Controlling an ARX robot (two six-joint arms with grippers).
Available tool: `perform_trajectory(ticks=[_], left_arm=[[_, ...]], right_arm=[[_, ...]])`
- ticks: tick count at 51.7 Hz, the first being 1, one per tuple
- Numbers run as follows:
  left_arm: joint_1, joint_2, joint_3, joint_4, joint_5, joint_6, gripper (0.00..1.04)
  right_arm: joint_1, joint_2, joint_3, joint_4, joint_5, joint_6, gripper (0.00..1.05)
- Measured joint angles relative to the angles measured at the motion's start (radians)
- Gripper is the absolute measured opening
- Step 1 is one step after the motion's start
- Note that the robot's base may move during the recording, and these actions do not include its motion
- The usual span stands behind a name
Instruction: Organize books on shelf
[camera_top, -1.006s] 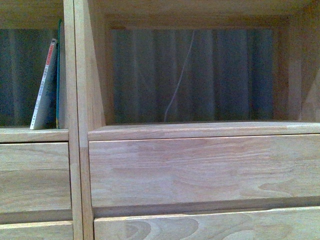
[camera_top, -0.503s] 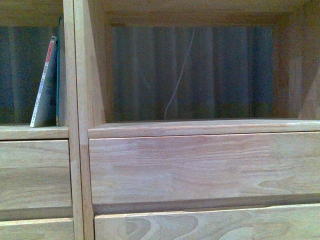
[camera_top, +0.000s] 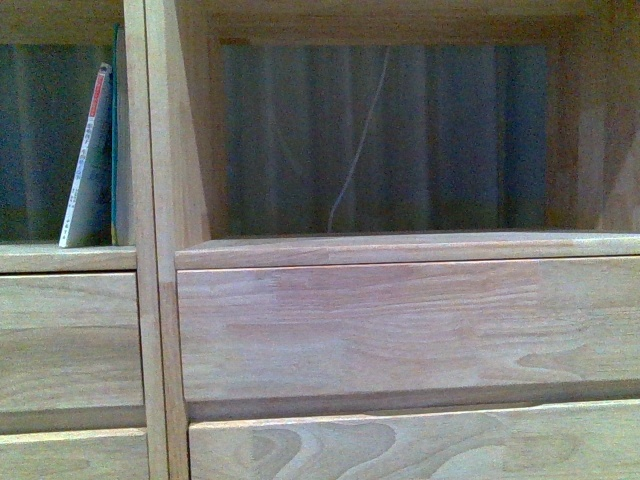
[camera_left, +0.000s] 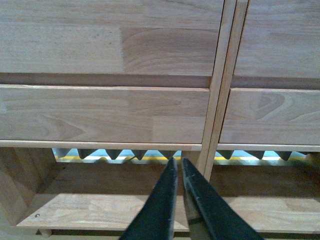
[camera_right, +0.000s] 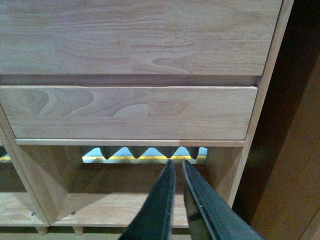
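At far left of the front view, two thin paperback books stand in an open compartment of the large light-wood bookcase (camera_top: 400, 330). The white-spined book with a red block at its upper end (camera_top: 88, 165) leans rightward, its top resting toward the teal-spined book (camera_top: 119, 140), which stands nearly upright against the vertical wooden divider (camera_top: 155, 240). Right of the divider, the wide open compartment (camera_top: 385, 140) holds no books; a grey pleated curtain and a thin pale cord show through its open back. Plain wide drawer fronts (camera_top: 400, 325) run below both compartments.

Neither arm appears in the front view. Judged from this, the step in hand is an approach or repositioning phase: no book is grasped, and both wrist cameras face the lower drawer fronts and the bottom open compartments. The next move likely calls for raising an arm to the level of the left compartment and spreading the fingers before reaching for the leaning book.

Left gripper (camera_left: 178, 165): black tapered fingers are closed to a narrow slit, holding nothing, touching nothing. Right gripper (camera_right: 177, 167): same condition, fingers drawn nearly together, empty, clear of the wood. A darker wooden panel (camera_right: 295, 150) stands just beside the bookcase in the right wrist view.
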Motion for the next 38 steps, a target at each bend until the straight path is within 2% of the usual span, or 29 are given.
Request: perform_trajectory(ticks=[8, 20, 22, 25, 38], left_arm=[[0.000, 0.000, 0.000, 0.000, 0.000, 0.000, 0.39], [0.000, 0.000, 0.000, 0.000, 0.000, 0.000, 0.80], [0.000, 0.000, 0.000, 0.000, 0.000, 0.000, 0.90], [0.000, 0.000, 0.000, 0.000, 0.000, 0.002, 1.00], [0.000, 0.000, 0.000, 0.000, 0.000, 0.003, 0.98]], right_arm=[[0.000, 0.000, 0.000, 0.000, 0.000, 0.000, 0.38], [0.000, 0.000, 0.000, 0.000, 0.000, 0.000, 0.77], [0.000, 0.000, 0.000, 0.000, 0.000, 0.000, 0.87], [0.000, 0.000, 0.000, 0.000, 0.000, 0.000, 0.98], [0.000, 0.000, 0.000, 0.000, 0.000, 0.000, 0.98]])
